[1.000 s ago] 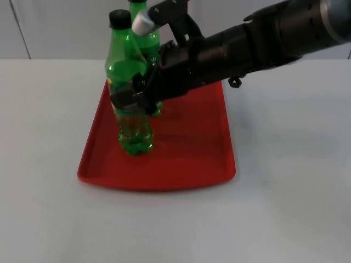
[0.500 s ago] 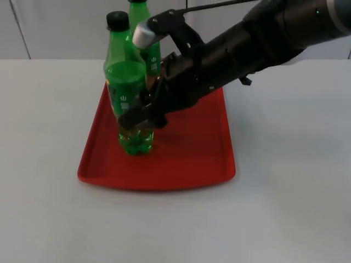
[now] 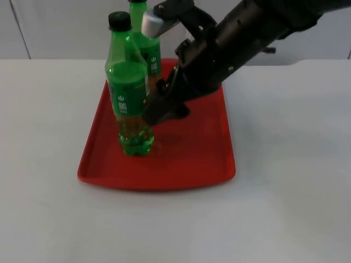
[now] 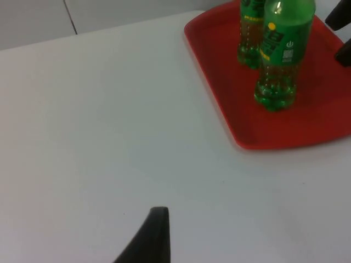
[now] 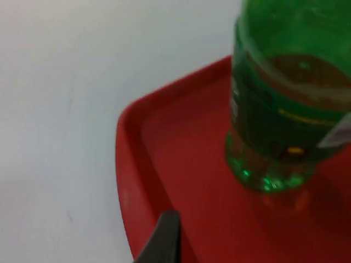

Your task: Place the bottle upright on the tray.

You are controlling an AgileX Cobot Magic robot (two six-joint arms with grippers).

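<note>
Green bottle (image 3: pixel 129 93) upright on red tray (image 3: pixel 197 159), right gripper (image 3: pixel 159 112) just beside it, apart, finger spread unclear, second bottle (image 3: pixel 147 52) behind, left gripper (image 4: pixel 149 238) waiting over white table (image 4: pixel 98 120).

You get bright, even light from above on the white table top (image 3: pixel 285 164), with a soft shadow hugging the near rim of the glossy red plastic tray (image 3: pixel 156 178) and a faint one beside the front green plastic bottle with the black cap (image 3: pixel 129 93). In the right wrist view, that bottle (image 5: pixel 290 93) and the tray rim (image 5: pixel 129 181) are smeared and out of focus. In the left wrist view you see both bottles and the tray (image 4: pixel 219 104) fairly crisply, the black fingertip (image 4: pixel 148 238) soft.
</note>
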